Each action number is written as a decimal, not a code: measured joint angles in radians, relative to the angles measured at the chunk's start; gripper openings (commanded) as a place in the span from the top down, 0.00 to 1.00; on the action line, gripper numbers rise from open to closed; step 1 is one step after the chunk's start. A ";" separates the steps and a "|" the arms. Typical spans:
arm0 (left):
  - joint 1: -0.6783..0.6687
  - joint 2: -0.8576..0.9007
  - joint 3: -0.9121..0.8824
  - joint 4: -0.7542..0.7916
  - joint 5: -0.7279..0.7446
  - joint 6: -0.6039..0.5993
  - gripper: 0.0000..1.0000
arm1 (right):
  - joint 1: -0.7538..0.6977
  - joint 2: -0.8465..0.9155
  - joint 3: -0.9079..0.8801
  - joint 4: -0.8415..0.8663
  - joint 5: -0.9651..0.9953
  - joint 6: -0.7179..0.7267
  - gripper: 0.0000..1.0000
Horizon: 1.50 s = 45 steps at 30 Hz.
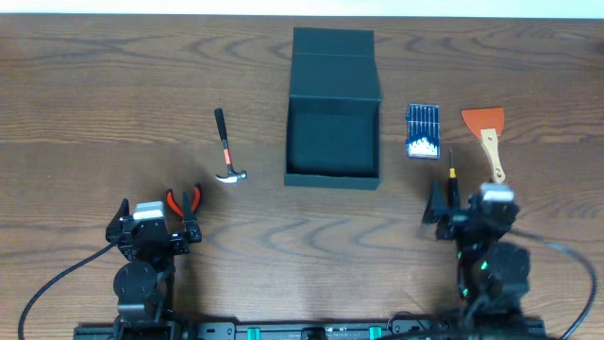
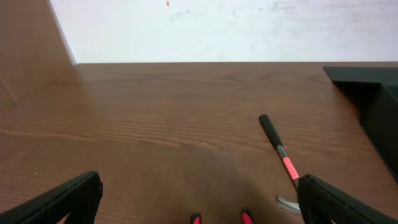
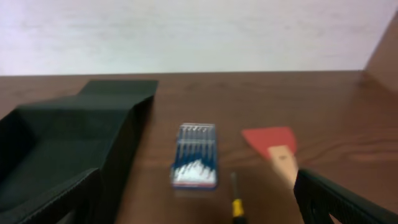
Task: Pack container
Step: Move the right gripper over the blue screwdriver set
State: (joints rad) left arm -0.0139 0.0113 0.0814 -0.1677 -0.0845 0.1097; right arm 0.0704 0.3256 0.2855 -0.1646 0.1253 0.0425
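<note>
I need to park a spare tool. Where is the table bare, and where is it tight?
The table is bare between the hammer and the container, in front of it from the pliers to the screwdriver, and left of the hammer. Crowded right of the container: bit case, scraper and screwdriver sit close together.

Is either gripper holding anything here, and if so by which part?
Nothing is held. The left gripper and right gripper both stand open and empty; the pliers and screwdriver lie loose near them.
</note>
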 measured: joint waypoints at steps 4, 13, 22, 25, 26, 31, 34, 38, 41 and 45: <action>0.000 0.000 -0.001 0.002 0.002 0.000 0.01 | -0.043 0.304 0.264 -0.082 -0.003 -0.014 0.01; 0.000 0.001 -0.003 0.007 0.003 0.000 0.01 | -0.135 1.035 1.106 -0.663 -0.077 -0.044 0.01; 0.000 0.001 -0.003 0.008 0.003 0.000 0.01 | -0.144 1.363 1.456 -0.781 -0.092 -0.047 0.01; 0.000 0.001 -0.003 0.008 0.003 0.000 0.01 | -0.144 1.398 1.456 -0.794 -0.092 -0.047 0.01; 0.000 0.001 -0.003 0.008 0.003 0.000 0.01 | -0.144 1.405 1.456 -0.799 -0.092 -0.047 0.01; 0.000 0.001 -0.003 0.008 0.003 0.000 0.01 | -0.144 1.469 1.461 -0.842 -0.092 -0.047 0.01; 0.000 0.001 -0.003 0.008 0.003 0.000 0.02 | -0.143 1.531 1.466 -0.875 -0.088 -0.046 0.01; 0.000 0.001 -0.003 0.008 0.003 0.000 0.01 | -0.143 1.627 1.466 -0.904 -0.070 -0.027 0.01; 0.000 0.001 -0.003 0.008 0.003 0.000 0.01 | -0.137 1.688 1.466 -0.909 -0.061 -0.011 0.01; 0.000 0.001 -0.003 0.008 0.003 0.000 0.01 | -0.104 1.756 1.466 -0.907 -0.035 0.013 0.01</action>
State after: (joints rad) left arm -0.0143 0.0120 0.0788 -0.1600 -0.0811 0.1097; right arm -0.0334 2.0811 1.7512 -1.0718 0.0906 0.0551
